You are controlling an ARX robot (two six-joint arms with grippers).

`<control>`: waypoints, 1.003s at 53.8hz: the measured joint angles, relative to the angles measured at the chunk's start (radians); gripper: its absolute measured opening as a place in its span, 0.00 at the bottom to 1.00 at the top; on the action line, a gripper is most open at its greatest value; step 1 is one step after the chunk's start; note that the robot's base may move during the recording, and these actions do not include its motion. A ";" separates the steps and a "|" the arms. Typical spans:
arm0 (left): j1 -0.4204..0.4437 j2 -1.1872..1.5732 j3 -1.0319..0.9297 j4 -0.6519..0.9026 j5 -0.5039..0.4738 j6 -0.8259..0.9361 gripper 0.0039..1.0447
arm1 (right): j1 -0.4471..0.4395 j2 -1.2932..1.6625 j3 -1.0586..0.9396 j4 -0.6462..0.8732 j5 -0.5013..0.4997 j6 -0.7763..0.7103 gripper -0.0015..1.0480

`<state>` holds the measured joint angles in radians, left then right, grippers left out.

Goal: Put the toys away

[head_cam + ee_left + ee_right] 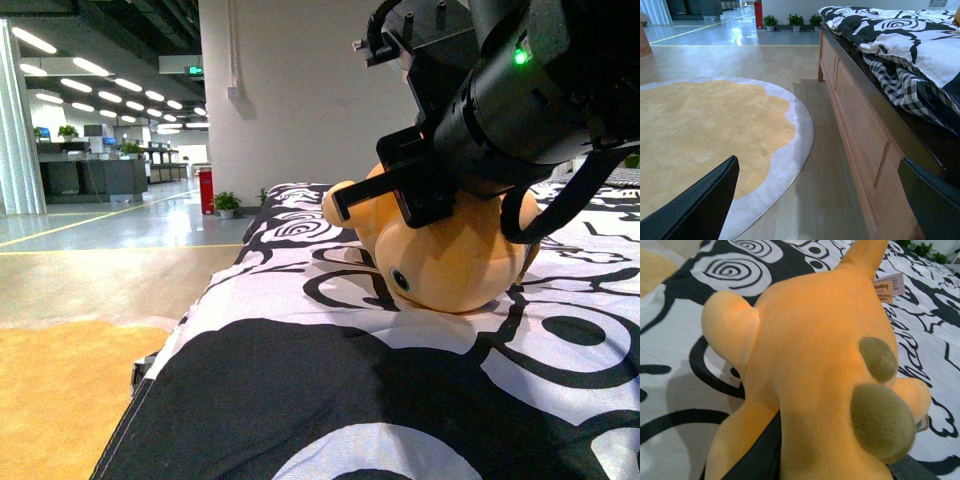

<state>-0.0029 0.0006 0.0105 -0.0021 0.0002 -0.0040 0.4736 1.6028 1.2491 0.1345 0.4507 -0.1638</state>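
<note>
Right jaws grasp the plush animal (455, 262) on the bed (300, 400); released left jaws hang beside its edge, open floor (825, 140) ahead.

Plush toy (455, 262): orange-yellow, rounded body, stubby limbs. Lies tipped on its side on the black-and-white bed cover (300, 400), toward the bed's left edge. One dark eye (400, 279) shows low on the face. Two brown nubs (882, 422); white hang tag (888, 285).

Black-and-white patterned bedcover (300, 400) under orange plush toy (460, 260)
</note>
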 joint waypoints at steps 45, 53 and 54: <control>0.000 0.000 0.000 0.000 0.000 0.000 0.94 | -0.502 -0.631 -0.307 0.154 -0.633 0.240 0.07; 0.000 0.000 0.000 0.000 0.000 0.000 0.94 | -0.552 -0.747 -0.417 0.154 -0.703 0.278 0.07; 0.000 0.000 0.000 0.000 0.000 0.000 0.94 | -0.555 -0.755 -0.424 0.154 -0.710 0.283 0.07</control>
<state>-0.0029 0.0006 0.0105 -0.0021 0.0002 -0.0040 -0.0814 0.8478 0.8249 0.2882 -0.2588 0.1188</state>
